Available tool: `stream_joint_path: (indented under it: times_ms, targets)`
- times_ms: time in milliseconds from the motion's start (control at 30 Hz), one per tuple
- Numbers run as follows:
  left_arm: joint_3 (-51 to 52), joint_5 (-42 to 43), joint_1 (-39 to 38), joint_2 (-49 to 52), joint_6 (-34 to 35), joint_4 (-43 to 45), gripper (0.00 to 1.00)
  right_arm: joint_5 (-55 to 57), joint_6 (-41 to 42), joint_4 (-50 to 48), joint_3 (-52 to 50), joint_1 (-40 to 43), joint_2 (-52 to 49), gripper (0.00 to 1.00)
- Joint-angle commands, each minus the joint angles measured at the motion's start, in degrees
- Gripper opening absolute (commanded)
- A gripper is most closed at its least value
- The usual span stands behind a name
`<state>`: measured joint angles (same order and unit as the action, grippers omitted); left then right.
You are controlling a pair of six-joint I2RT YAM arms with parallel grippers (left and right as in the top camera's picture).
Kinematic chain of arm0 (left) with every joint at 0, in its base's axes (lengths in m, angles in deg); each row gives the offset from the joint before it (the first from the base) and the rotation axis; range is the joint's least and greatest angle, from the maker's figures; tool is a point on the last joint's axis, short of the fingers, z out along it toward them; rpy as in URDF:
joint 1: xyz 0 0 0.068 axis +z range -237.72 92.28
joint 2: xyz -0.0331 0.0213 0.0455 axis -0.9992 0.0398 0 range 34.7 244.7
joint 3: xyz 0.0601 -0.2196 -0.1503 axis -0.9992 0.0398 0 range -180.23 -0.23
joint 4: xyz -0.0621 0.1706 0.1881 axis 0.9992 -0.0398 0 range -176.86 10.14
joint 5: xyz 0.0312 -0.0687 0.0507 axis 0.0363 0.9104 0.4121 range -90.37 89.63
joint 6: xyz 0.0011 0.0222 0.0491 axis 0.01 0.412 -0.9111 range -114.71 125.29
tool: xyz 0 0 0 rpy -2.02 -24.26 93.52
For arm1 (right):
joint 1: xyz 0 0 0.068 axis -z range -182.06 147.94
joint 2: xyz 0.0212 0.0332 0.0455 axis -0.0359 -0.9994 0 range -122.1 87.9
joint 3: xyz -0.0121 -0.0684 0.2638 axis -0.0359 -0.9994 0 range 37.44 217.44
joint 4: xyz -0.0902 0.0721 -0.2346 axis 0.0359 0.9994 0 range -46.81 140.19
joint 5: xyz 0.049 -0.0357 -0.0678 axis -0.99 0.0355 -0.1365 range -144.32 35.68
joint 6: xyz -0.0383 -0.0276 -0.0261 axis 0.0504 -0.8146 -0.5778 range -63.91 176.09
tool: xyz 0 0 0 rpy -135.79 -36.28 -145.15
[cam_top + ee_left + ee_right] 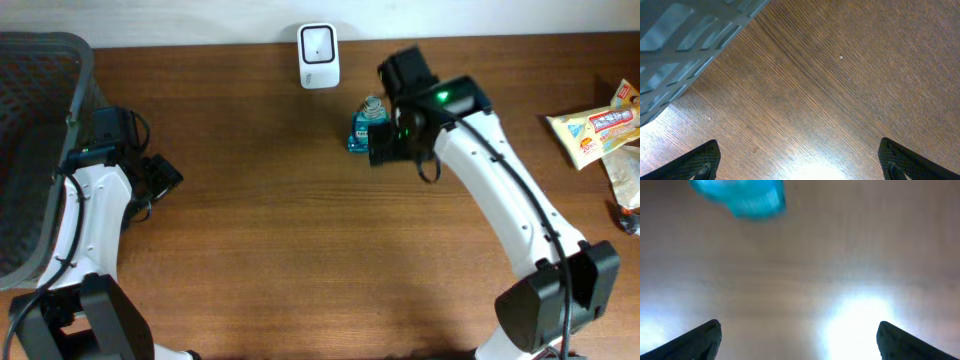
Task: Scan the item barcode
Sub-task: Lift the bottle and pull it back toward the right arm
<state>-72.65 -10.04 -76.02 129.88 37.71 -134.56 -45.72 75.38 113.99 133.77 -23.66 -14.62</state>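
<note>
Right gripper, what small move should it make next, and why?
The right gripper should probably ease forward to straddle the blue item: its jaws stand open and empty, and the item lies ahead of them, near the white scanner.

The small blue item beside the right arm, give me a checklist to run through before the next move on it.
1. Right end effector open, nothing between its fingers: ok.
2. Small blue item resting on the brown wooden table, lying beyond the fingertips in the right wrist view: ok.
3. Item's barcode side readable: cannot tell, it is blurred and partly hidden by the arm.
4. White box-shaped scanner unobstructed, nothing between it and the item: ok.
5. Left end effector open, over bare wood beside the grey mesh basket, away from the item: ok.
</note>
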Motion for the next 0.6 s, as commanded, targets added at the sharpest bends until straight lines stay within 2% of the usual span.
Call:
stream_joint_path:
  times_ms: [0, 100, 167, 267, 300, 400, 567]
  targets:
    - [0.24, -0.22, 0.46, 0.50, 0.13, -0.11, 0.99, -0.39, 0.55, -4.13, -10.56, -0.92, 12.39, 0.99]
    - [0.24, -0.22, 0.46, 0.50, 0.13, -0.11, 0.99, -0.13, 0.52, -14.27, -22.77, -1.55, 24.00, 0.99]
    - [0.24, -0.22, 0.46, 0.50, 0.13, -0.11, 0.99, -0.59, 0.52, -26.43, -33.05, -1.64, 31.36, 0.98]
    - [0.24, -0.22, 0.46, 0.50, 0.15, -0.11, 0.99, -0.61, 0.46, -45.92, -45.68, -1.64, 35.65, 0.98]
    - [0.24, -0.22, 0.46, 0.50, 0.13, -0.11, 0.99, -0.66, 0.48, -52.87, -49.37, -1.64, 35.45, 0.99]
    - [0.24, -0.22, 0.46, 0.50, 0.13, -0.11, 0.99, -0.66, 0.46, -65.05, -55.52, -1.64, 31.52, 0.98]
    - [0.24, -0.22, 0.46, 0.50, 0.15, -0.11, 0.99, -2.78, -3.72, -78.36, -55.89, -1.64, 17.68, 0.98]
